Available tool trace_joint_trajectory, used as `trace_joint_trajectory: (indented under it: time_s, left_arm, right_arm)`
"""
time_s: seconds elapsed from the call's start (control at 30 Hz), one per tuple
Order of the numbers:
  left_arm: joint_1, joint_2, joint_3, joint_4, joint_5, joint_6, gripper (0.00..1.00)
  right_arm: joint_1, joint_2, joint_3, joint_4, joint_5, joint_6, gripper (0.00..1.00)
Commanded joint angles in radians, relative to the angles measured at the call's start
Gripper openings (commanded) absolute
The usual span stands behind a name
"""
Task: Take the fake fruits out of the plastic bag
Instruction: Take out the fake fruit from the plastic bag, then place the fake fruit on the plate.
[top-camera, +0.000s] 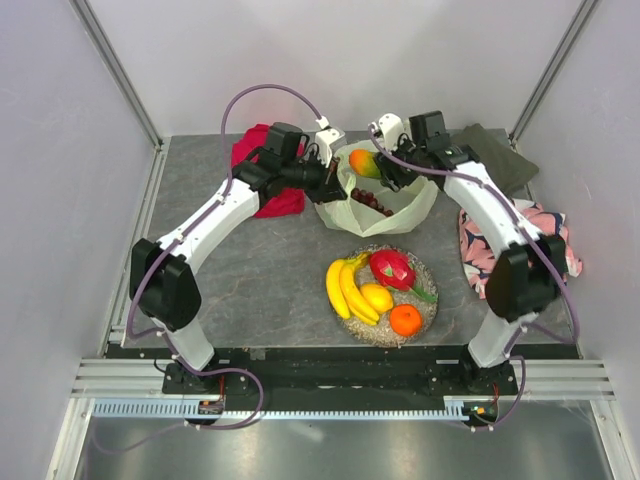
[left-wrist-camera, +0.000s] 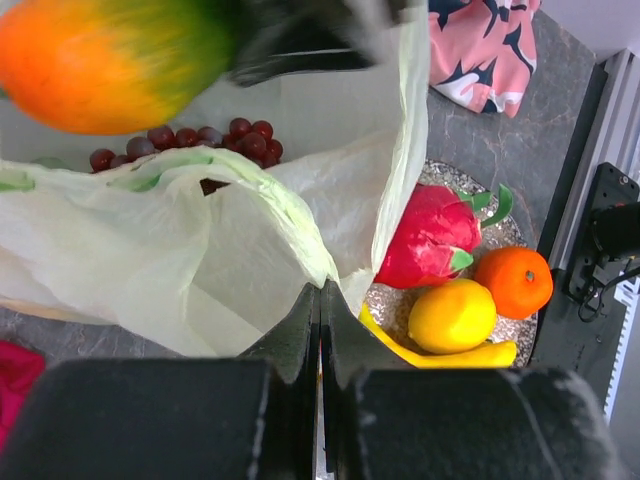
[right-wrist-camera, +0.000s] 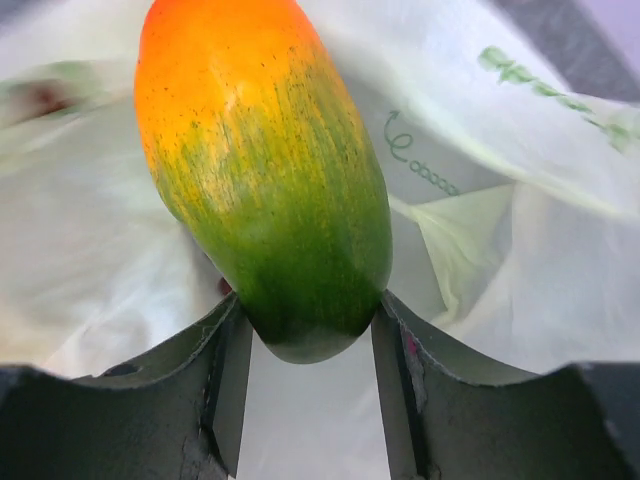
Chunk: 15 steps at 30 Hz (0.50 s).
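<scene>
The pale yellow-green plastic bag (top-camera: 385, 205) lies open behind the dish. My left gripper (top-camera: 335, 183) is shut on the bag's left rim (left-wrist-camera: 300, 235). My right gripper (top-camera: 385, 170) is shut on the orange-and-green mango (top-camera: 364, 162), gripping its green end (right-wrist-camera: 300, 260) over the bag's mouth. The mango also shows at the top of the left wrist view (left-wrist-camera: 110, 60). Dark purple grapes (top-camera: 372, 200) lie inside the bag (left-wrist-camera: 200, 145). On the round dish (top-camera: 425, 275) lie the banana bunch (top-camera: 345, 290), red dragon fruit (top-camera: 392, 268), lemon (top-camera: 376, 297) and orange (top-camera: 405, 319).
A red cloth (top-camera: 262, 175) lies behind the left arm. An olive cloth (top-camera: 500, 155) lies at the back right. A pink floral cloth (top-camera: 478, 245) lies at the right by the right arm. Grey walls close in the table on three sides.
</scene>
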Motion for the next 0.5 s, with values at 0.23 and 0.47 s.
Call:
trace_joint_trajectory:
  time_s: [0.23,0.47]
  left_arm:
    - [0.004,0.051,0.124,0.075,-0.036,-0.045,0.02]
    - [0.004,0.028,0.115,0.069,-0.028,-0.049,0.02]
  right_arm:
    - [-0.024,-0.474,-0.332,-0.278,-0.062,-0.083,0.36]
    - [-0.046,-0.837,-0.488,-0.591,-0.009,-0.219,0.36]
